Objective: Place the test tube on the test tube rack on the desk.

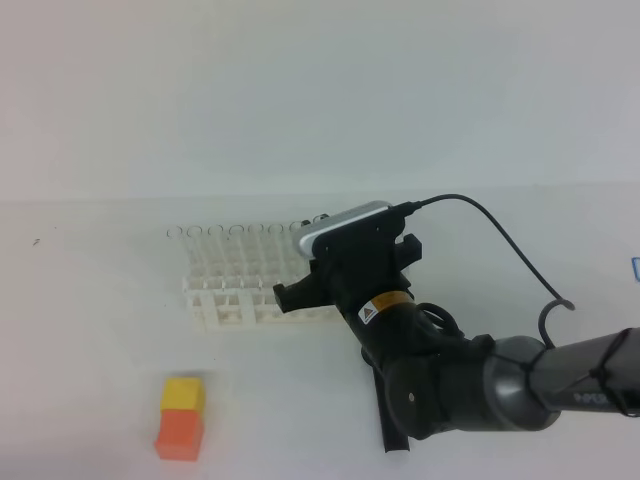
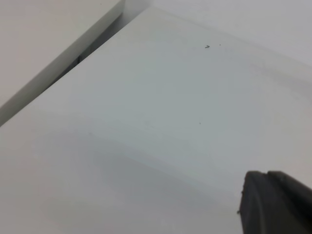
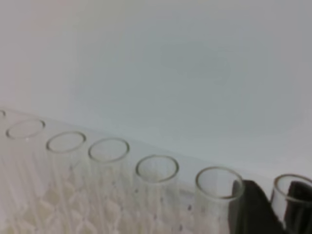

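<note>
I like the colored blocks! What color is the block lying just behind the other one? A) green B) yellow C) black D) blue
B: in the high view, the yellow block lies just behind the orange block, on the desk in front of the test tube rack.

the rack (image 1: 240, 290) with its upright tubes (image 3: 108, 161) blocks the desk (image 1: 90, 330) middle; the block (image 1: 181, 418) stands front left, bare desk between them.
</note>
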